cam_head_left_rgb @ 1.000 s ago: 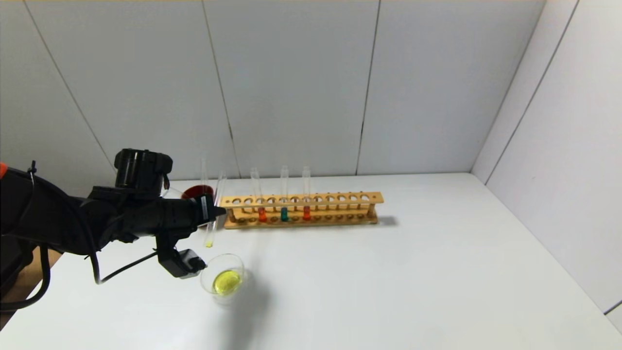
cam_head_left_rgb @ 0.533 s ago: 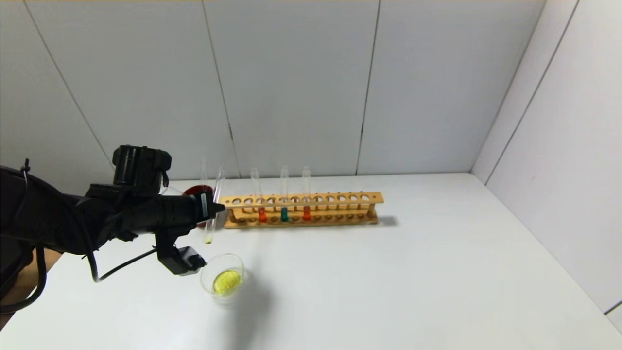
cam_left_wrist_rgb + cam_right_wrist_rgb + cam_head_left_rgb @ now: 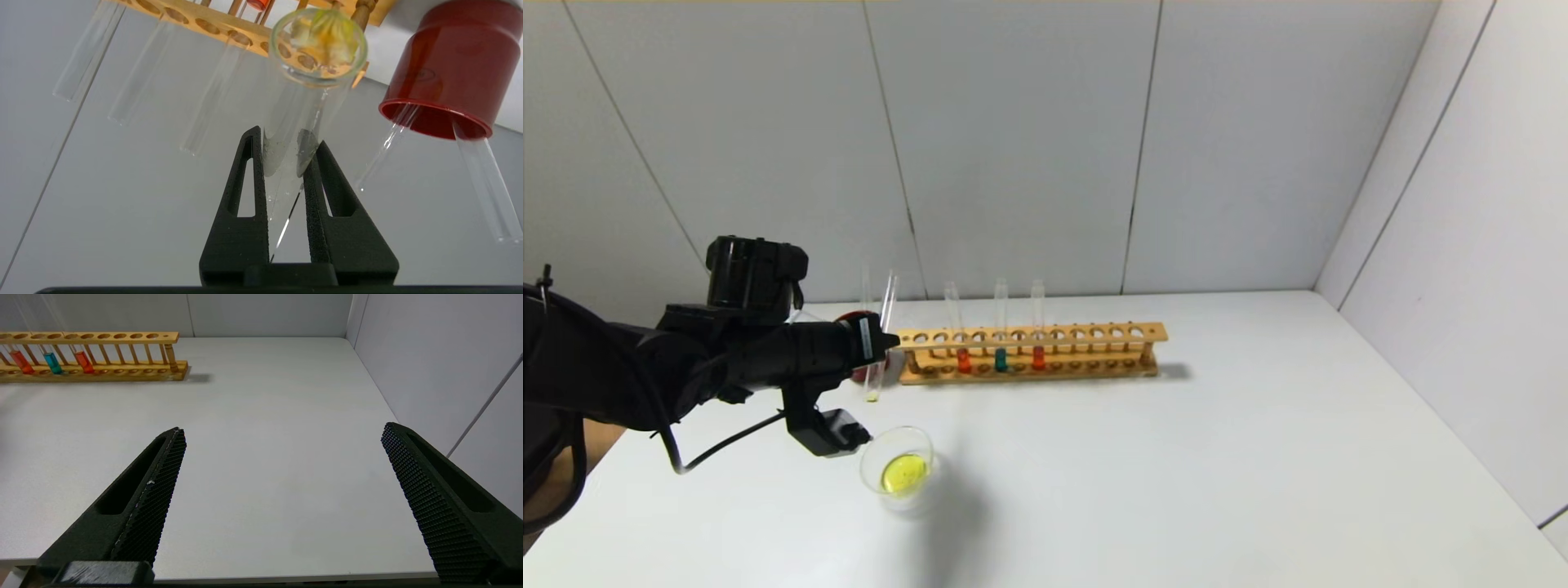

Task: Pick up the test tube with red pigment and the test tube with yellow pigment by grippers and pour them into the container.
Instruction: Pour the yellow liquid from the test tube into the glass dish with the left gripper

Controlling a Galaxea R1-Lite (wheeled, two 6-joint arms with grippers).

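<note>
My left gripper (image 3: 883, 341) is shut on the test tube with yellow pigment (image 3: 875, 384) and holds it nearly upright above the table, beyond the container (image 3: 898, 467). Only a yellow trace is left in the tube's bottom (image 3: 319, 43). In the left wrist view the gripper (image 3: 286, 153) clamps the glass between both fingers. The container is a clear dish holding yellow liquid. Two test tubes with red pigment (image 3: 963, 359) (image 3: 1038, 358) stand in the wooden rack (image 3: 1094, 353). My right gripper (image 3: 282, 433) is open and empty over the table's near right side.
A green-liquid tube (image 3: 1001, 359) stands between the red ones. A dark red cup (image 3: 848, 317) with empty tubes leaning in it stands behind my left gripper, and shows close by in the left wrist view (image 3: 449, 69). Walls close the back and right sides.
My left gripper has lifted the yellow tube a little. The tube now stands straighter.
</note>
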